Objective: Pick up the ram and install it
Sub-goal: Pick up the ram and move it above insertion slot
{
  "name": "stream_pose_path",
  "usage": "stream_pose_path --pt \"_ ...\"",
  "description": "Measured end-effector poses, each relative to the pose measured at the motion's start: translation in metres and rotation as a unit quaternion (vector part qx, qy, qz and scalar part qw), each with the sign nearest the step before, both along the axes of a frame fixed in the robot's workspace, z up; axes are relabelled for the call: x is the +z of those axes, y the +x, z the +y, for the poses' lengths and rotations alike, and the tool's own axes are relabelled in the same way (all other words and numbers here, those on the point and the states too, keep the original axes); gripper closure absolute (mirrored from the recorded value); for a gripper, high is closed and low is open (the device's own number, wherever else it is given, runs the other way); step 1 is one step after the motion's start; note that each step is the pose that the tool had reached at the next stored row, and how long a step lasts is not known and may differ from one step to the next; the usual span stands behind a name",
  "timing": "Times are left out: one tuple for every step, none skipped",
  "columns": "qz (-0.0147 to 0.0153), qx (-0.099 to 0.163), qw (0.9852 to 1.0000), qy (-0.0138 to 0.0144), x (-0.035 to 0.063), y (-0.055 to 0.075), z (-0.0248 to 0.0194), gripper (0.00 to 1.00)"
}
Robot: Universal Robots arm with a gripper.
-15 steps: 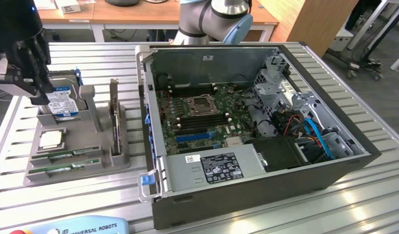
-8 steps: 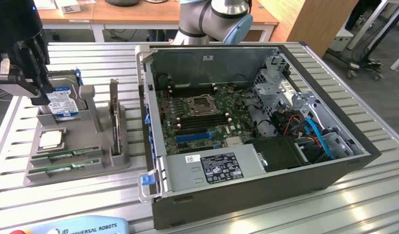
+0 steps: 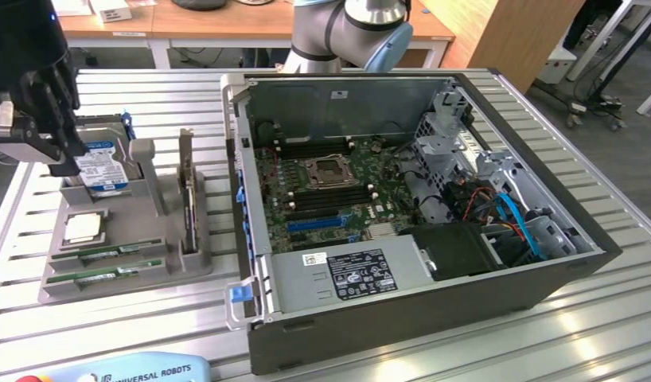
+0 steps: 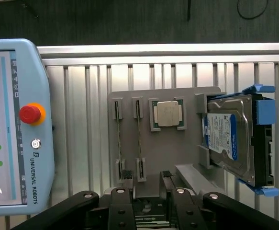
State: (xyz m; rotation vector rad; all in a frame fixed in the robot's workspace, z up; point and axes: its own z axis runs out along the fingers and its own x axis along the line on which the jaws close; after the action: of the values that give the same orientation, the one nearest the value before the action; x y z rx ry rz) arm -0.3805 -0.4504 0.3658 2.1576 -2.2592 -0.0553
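You are looking at the task near its beginning, with nothing yet achieved that I can see. The ram (image 4: 139,139) is standing on its edge in the grey holder (image 4: 177,158), in the slot just beside the square processor chip (image 4: 168,114). A second stick (image 4: 117,139) is lying parallel to it in the next slot, on the side away from the chip. Neither stick is being touched or lifted.

The pincer (image 4: 148,189) is hovering above one end of those slots with its jaws standing wide apart and nothing between them (the stick nearer the chip is lining up with the gap, so I am judging that one to be the target).

In the exterior view you are seeing the pincer (image 3: 62,155) hanging over the holder at the exterior view's left end of the worktop (image 3: 13,263), close above the blue-labelled hard drive (image 3: 100,169). The ram (image 3: 105,250) is resting low in the holder, near the pincer but apart from it.

The open computer case (image 3: 411,318) is lying well apart, toward the exterior view's right, with its motherboard (image 3: 283,179) exposed. Its memory slots look free.

So the picking up is not yet done, and the installing is waiting on it: both parts of the job are remaining.
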Motion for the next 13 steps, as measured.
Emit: stream_pose_path --pt "0.0000 0.000 1.0000 0.0000 0.0000 0.0000 -0.0009 0.65" --pt "0.0000 0.000 1.0000 0.0000 0.0000 0.0000 -0.0016 0.65" --pt "0.0000 0.001 1.0000 0.0000 0.0000 0.0000 -0.0020 0.65" --pt "0.0000 0.001 1.0000 0.0000 0.0000 -0.0001 -0.0023 0.65" --pt "0.0000 0.001 1.0000 0.0000 0.0000 0.0000 -0.0024 0.65" --pt "-0.0001 0.001 1.0000 0.0000 -0.0001 0.0000 -0.0025 0.65" --pt "0.0000 0.002 1.0000 0.0001 0.0000 0.0000 -0.0026 0.65" --pt "0.0000 0.002 1.0000 0.0000 0.0000 0.0000 -0.0027 0.65" --pt "0.0000 0.002 1.0000 0.0001 0.0000 0.0000 -0.0027 0.65" --pt "0.0000 0.003 1.0000 0.0000 0.0000 0.0000 -0.0028 0.65" --pt "-0.0001 0.003 1.0000 0.0000 -0.0001 0.0000 -0.0028 0.65" --pt "-0.0002 0.003 1.0000 0.0001 -0.0001 0.0000 -0.0028 0.65" --pt "-0.0002 0.003 1.0000 0.0000 -0.0001 0.0000 -0.0028 0.65"
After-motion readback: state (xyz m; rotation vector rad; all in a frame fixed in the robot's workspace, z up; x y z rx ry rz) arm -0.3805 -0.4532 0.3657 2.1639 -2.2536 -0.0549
